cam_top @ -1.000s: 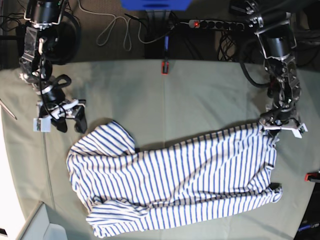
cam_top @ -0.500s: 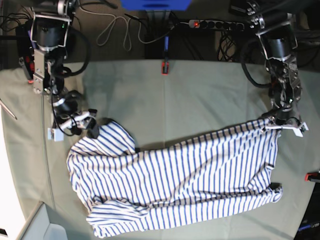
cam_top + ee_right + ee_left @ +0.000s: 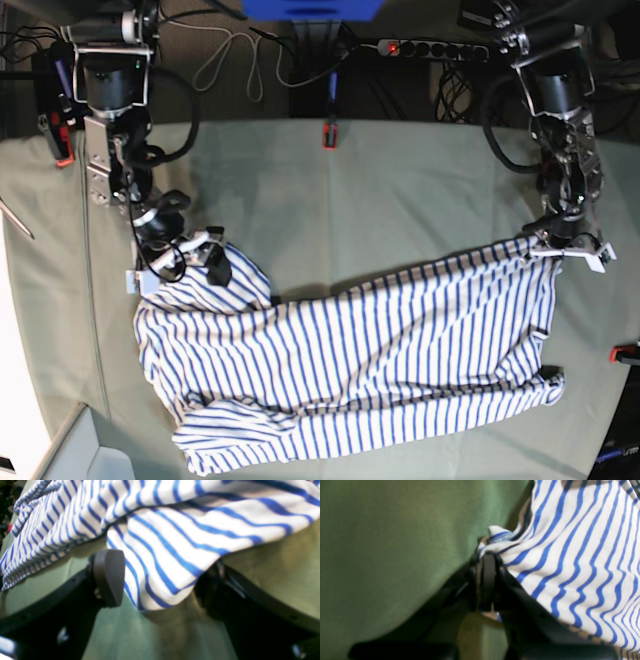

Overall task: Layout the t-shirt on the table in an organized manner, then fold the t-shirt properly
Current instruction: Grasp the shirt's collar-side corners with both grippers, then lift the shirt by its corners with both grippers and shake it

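base cam: overhead, looking down at a slant, takes in the whole table (image 3: 400, 180) and both arms. left wrist cam: very close, low over the cloth, at the shirt (image 3: 582, 555) edge on base's right. right wrist cam: equally close, at the shirt corner on base's left. All three share the shirt.

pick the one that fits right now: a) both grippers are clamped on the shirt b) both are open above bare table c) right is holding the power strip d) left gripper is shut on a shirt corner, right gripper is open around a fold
d: the left gripper pinches a corner of the t-shirt, while the right gripper stands open with a striped fold between its fingers.
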